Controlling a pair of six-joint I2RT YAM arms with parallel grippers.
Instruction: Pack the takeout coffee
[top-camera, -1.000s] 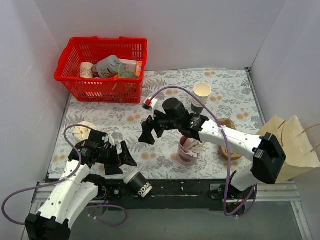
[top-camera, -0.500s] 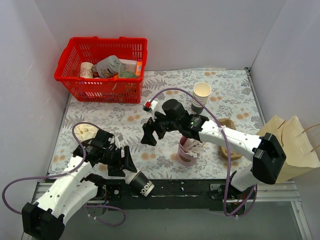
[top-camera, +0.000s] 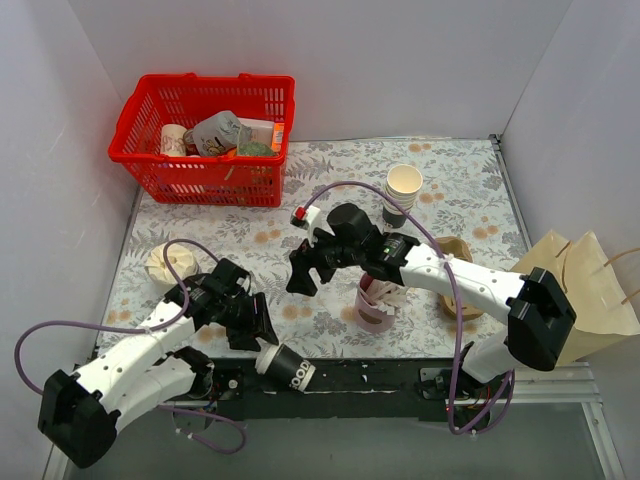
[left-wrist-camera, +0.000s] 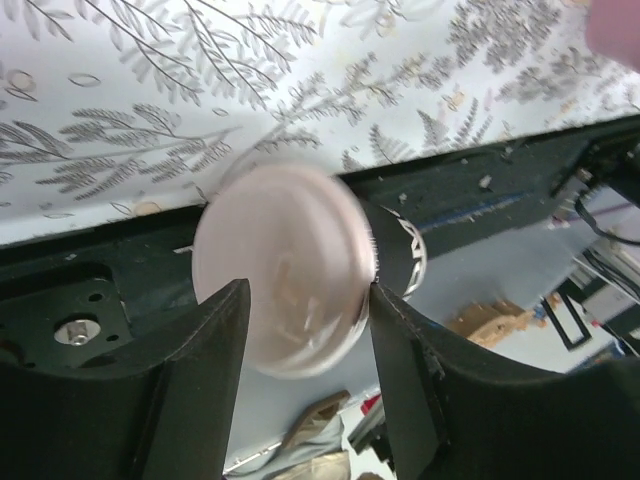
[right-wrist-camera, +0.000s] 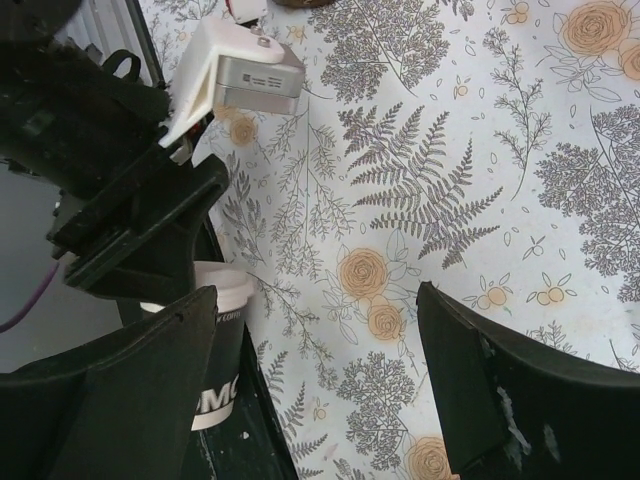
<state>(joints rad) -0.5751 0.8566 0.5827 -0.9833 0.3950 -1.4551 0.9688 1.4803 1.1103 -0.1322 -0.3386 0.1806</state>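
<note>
Grasp step: the takeout coffee (top-camera: 288, 367) lies tipped on the near rail (top-camera: 380, 376), left gripper (left-wrist-camera: 306, 290) straddling its white lid (left-wrist-camera: 280, 245), pinch unclear, right gripper (right-wrist-camera: 312, 305) spread wide, so next I'd squeeze firmly and lift.

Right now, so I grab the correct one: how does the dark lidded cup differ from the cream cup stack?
The dark lidded cup lies on its side at the near edge; the cream cup stack stands upright farther back. The dark cup wears a white lid; the cream stack is open-topped. Both are round cups.
</note>
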